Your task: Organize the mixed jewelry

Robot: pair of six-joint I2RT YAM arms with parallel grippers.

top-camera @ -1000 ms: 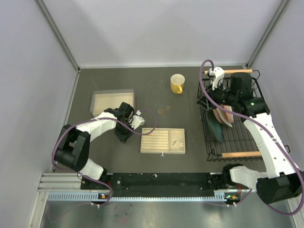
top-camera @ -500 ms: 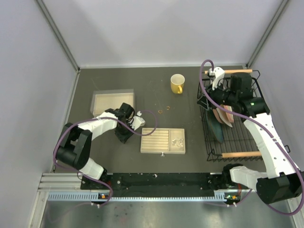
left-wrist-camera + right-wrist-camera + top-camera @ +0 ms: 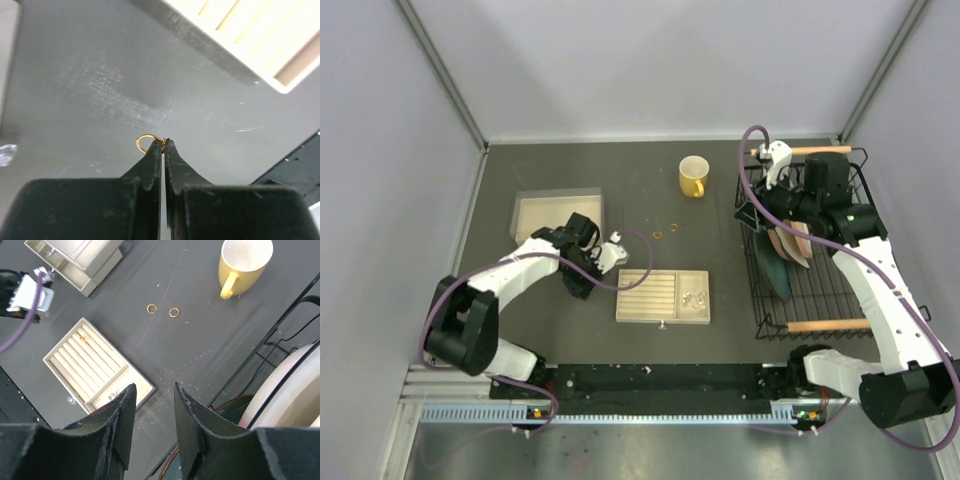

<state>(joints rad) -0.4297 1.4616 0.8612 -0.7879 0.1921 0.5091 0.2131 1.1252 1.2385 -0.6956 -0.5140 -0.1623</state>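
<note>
Mug [image 3: 693,176] to tray [image 3: 650,293]: open table [image 3: 620,180], two rings [image 3: 152,308] lay there.
Right side: dish rack [image 3: 820,290] walled it.
Tray's left: left gripper [image 3: 162,145] stood close.

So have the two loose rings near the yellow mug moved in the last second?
No. The two loose rings lie where they were, same spot between the yellow mug and the slotted box.

1 gold ring [image 3: 145,142] pinched in left pincer [image 3: 163,144] tips; 2 copper rings [image 3: 151,308] flat on worktop [image 3: 200,355], adjacent; silvery cluster [image 3: 695,297] in box [image 3: 660,272] compt.
</note>
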